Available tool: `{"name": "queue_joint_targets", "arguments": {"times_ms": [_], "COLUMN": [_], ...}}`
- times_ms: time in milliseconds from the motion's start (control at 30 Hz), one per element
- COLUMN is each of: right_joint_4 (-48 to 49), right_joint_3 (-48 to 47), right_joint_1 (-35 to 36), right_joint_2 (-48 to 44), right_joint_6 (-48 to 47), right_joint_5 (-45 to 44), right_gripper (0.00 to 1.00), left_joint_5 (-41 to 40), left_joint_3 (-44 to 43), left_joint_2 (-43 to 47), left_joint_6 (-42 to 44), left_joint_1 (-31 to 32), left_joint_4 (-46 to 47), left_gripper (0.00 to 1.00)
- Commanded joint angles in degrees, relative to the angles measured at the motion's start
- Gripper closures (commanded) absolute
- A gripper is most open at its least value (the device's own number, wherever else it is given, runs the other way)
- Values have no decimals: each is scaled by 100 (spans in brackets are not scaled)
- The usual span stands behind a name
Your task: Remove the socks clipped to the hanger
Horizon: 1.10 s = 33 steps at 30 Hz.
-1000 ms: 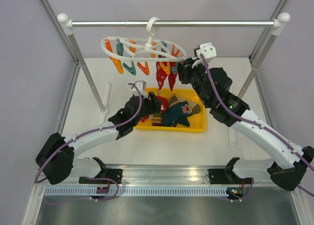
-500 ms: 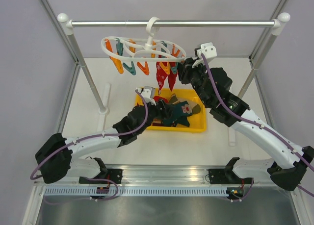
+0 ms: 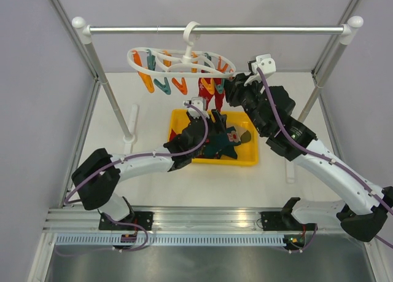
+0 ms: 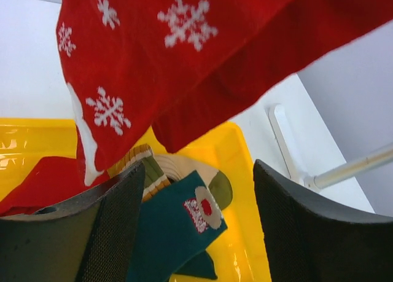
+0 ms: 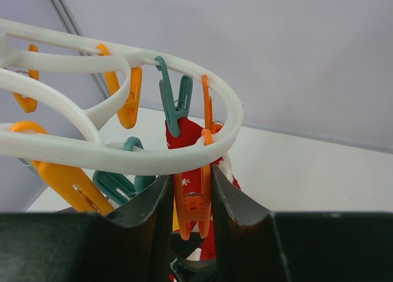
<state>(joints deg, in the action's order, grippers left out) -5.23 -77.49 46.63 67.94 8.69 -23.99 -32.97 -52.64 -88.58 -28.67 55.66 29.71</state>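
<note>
The white hanger [image 3: 161, 53] hangs by its hook from the rail. Two red snowflake socks [image 3: 209, 96] hang clipped at its right side. My right gripper [image 3: 232, 88] is shut on an orange peg [image 5: 191, 199] under the hanger ring [image 5: 123, 156], with a red sock [image 5: 187, 137] in that peg. My left gripper [image 3: 206, 117] is open and empty, just below the hanging red socks [image 4: 184, 54], which hang above its fingers [image 4: 110, 233] without touching them. Other socks, among them a teal one [image 4: 178, 227], lie in the yellow tray [image 4: 242, 171].
The yellow tray [image 3: 252, 158] sits mid-table under the hanger, holding teal, red and striped socks. The metal rail [image 3: 258, 29] spans the back on two slanted posts [image 3: 110, 97]. Empty orange and teal pegs [image 3: 161, 82] dangle on the hanger's left. A teal peg [image 5: 174, 101] grips the other red sock.
My left arm has swung right and forward over the tray and risen under the red socks. My right gripper stays on the orange peg; the hanger has shifted slightly.
</note>
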Motion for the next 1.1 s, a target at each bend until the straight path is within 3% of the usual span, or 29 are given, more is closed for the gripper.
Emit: {"name": "queue_joint_targets", "arguments": {"times_ms": [0,233,500,600,733,800,933,1067], "right_joint_4": [-39,-74,-83,-83,-92,-92,-118,-144], "right_joint_3": [-20,-82,-55,-55,-29,-29,6,67], "right_joint_1": [-5,-5,-5,-5,-5,-5,-5,-5], "right_joint_2": [-158,-167,-158,-167,-211,-203,-264,-386], "right_joint_6": [80,151,230,247,274,265,239,247], "right_joint_5": [43,96,184,210,210,219,202,158], "right_gripper": [94,95,95,95,95,95,95,83], "left_joint_5": [-535,-841,-1220,-1229,-1151,-1080,-791,-430], "left_joint_3": [-518,-1274,-1424,-1468,-1477,-1442,-1214,-906], "left_joint_2": [-221,-661,-828,-863,-863,-793,-539,-178], "left_joint_6": [133,212,19,54,282,335,493,450], "left_joint_1": [15,15,15,15,15,15,15,15], "left_joint_4": [245,-141,-396,-370,-291,-256,-106,-45], "left_gripper": [25,25,37,49,85,95,98,98]}}
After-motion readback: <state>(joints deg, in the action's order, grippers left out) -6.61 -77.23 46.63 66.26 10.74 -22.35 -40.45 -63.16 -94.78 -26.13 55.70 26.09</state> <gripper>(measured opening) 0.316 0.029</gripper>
